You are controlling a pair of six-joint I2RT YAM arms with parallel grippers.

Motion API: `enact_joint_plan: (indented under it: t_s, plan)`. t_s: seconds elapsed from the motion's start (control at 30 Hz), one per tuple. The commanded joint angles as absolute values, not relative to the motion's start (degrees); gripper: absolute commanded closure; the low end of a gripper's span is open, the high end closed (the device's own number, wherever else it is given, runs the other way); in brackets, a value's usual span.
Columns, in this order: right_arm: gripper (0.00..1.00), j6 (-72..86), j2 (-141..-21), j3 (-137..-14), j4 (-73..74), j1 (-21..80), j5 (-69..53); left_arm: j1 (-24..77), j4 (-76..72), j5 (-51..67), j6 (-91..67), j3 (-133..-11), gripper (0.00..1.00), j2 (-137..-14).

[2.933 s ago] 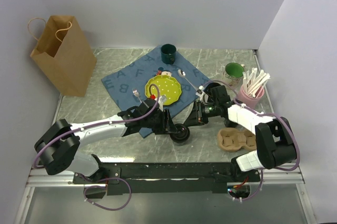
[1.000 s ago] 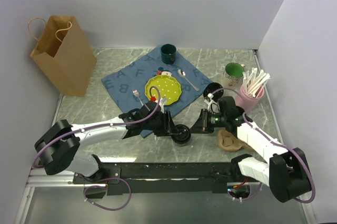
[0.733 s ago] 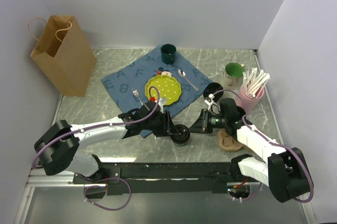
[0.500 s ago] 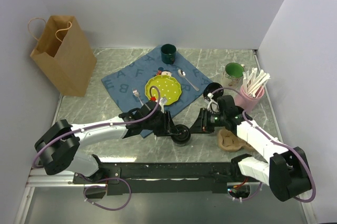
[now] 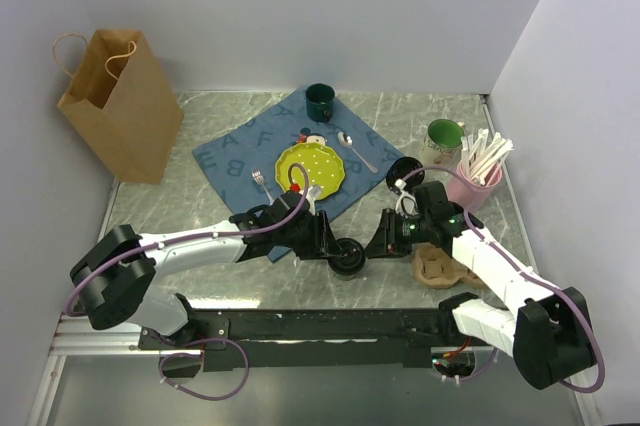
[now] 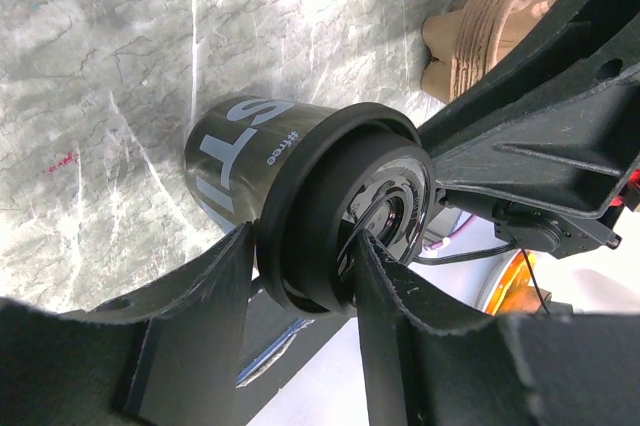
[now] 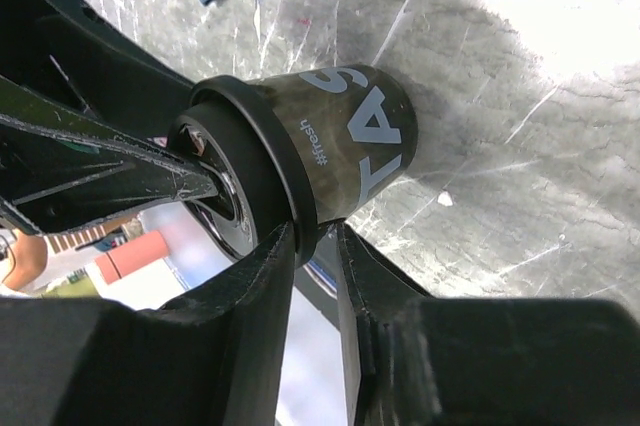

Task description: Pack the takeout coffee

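One takeout cup (image 5: 347, 256) is being clenched at its lid by the left gripper (image 6: 305, 256). It is probably being steadied on the table (image 5: 160, 196) for a lift toward the pulp carrier (image 5: 440, 264) near its right. The right gripper (image 7: 313, 236) is being held at the lid's rim (pinching or merely straddling cannot be told). The cup is being held upright, lid up, long axis vertical.

Both arms are stretched out low and are met at the lower middle of the top view. The left gripper (image 6: 303, 239) is closed on the lid of the black cup (image 5: 347, 258). The right gripper (image 7: 313, 236) is pinched on the lid's rim.
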State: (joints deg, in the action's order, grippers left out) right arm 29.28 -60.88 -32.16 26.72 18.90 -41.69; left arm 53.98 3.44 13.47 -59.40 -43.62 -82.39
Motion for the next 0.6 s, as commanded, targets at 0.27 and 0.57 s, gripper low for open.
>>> enact_joint_plan:
  t_s: [0.27,0.57]
  plan:
    - [0.69,26.6,-59.2,-30.9,30.8,20.5,-46.7,55.0,17.1,8.3,-57.4,-40.1,0.54,-88.2]
    - [0.74,29.1,-60.4,-29.3,28.3,21.4,-45.4,56.2,16.8,8.2,-59.1,-40.4,0.54,-89.4]
